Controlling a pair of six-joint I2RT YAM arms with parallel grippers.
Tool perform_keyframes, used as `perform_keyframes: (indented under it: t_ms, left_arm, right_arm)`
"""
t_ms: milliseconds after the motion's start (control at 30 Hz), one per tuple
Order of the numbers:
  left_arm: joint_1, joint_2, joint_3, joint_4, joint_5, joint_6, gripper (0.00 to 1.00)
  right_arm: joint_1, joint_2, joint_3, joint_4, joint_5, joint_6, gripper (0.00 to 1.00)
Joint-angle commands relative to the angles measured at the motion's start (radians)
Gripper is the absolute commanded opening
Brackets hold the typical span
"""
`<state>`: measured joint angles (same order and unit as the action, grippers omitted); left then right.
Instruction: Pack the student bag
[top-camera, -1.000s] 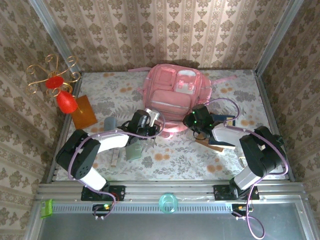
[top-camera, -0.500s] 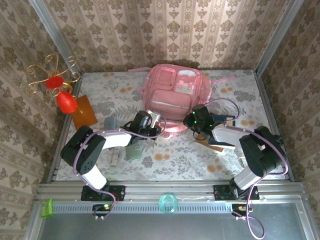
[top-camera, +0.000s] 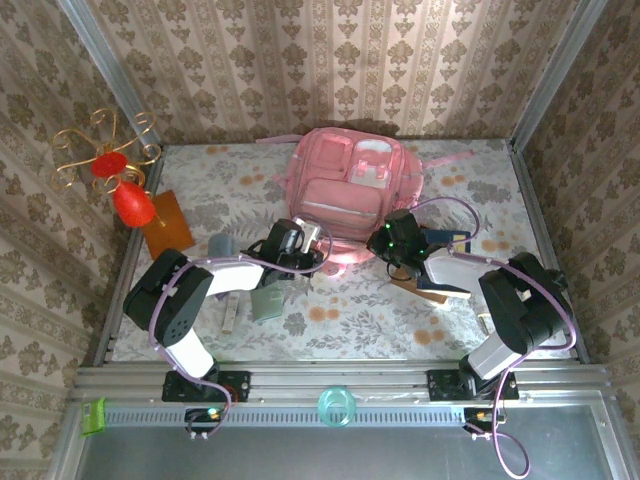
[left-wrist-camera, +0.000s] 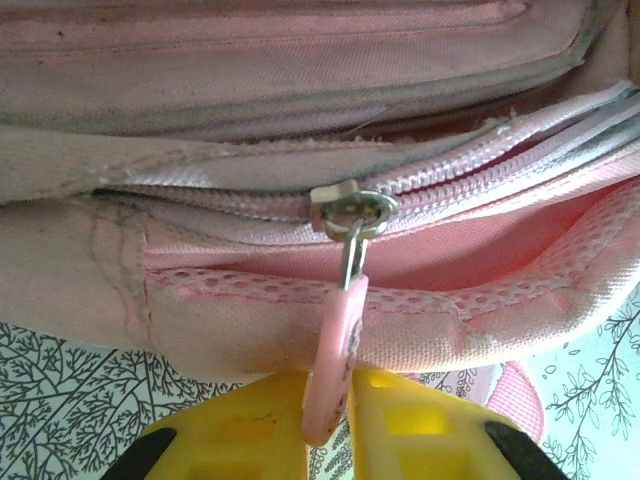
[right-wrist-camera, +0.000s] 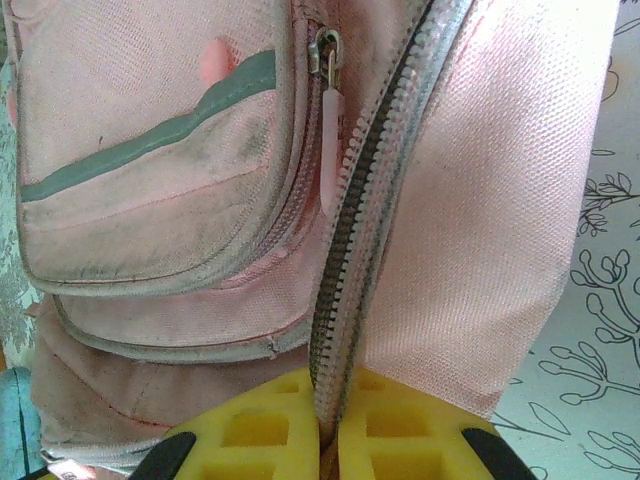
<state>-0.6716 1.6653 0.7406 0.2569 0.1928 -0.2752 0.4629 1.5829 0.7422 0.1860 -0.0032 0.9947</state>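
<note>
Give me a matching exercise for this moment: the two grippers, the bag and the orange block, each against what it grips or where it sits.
Things:
1. left gripper
2. right gripper
3. orange block
4. bag

Place or state:
a. shut on the zip edge
b. far middle of the table
c. part open around the pink zip pull
d. left side of the table, by the red ornament

Pairs: 1-c, 2-a, 3-d, 4-b

At near edge of student bag (top-camera: 345, 185) — left pincer (left-wrist-camera: 328, 405), right pincer (right-wrist-camera: 330, 405).
</note>
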Motion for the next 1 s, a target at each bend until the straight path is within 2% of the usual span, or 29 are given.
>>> perform_keyframes:
  t_ms: [0,133,233,433,700,833,967]
  left_arm:
    - [0.009,-0.028,0.036,0.022,0.03,0.018,0.18]
    - [0.008,-0.042,0.034,0.027,0.03,0.025,0.12]
    - [0.01,-0.044,0.039,0.019,0.006,0.029,0.0]
    - [0.036,-0.075,0.021,-0.026,-0.011,0.042,0.0]
    - [0.082,-0.099,0.009,-0.126,-0.009,0.09,0.0]
    - [0.081,-0.079,0.022,-0.151,0.014,0.113,0.0]
    - [0.076,-0.083,0.024,-0.11,0.123,0.142,0.0]
  right_arm:
    - [0.002,-0.022,-0.021,0.036,0.034,-0.018,0.09]
    - [0.0,-0.014,-0.021,0.036,0.037,-0.022,0.07]
    - [-0.001,-0.011,-0.022,0.035,0.043,-0.029,0.06]
    - [-0.027,-0.035,-0.038,0.006,0.082,-0.069,0.0]
    - [-0.113,-0.084,-0.026,-0.054,0.135,-0.19,0.0]
    - [-0.161,-0.063,0.024,-0.097,0.081,-0.266,0.0]
    - [-0.172,-0.034,0.06,-0.09,-0.018,-0.315,0.0]
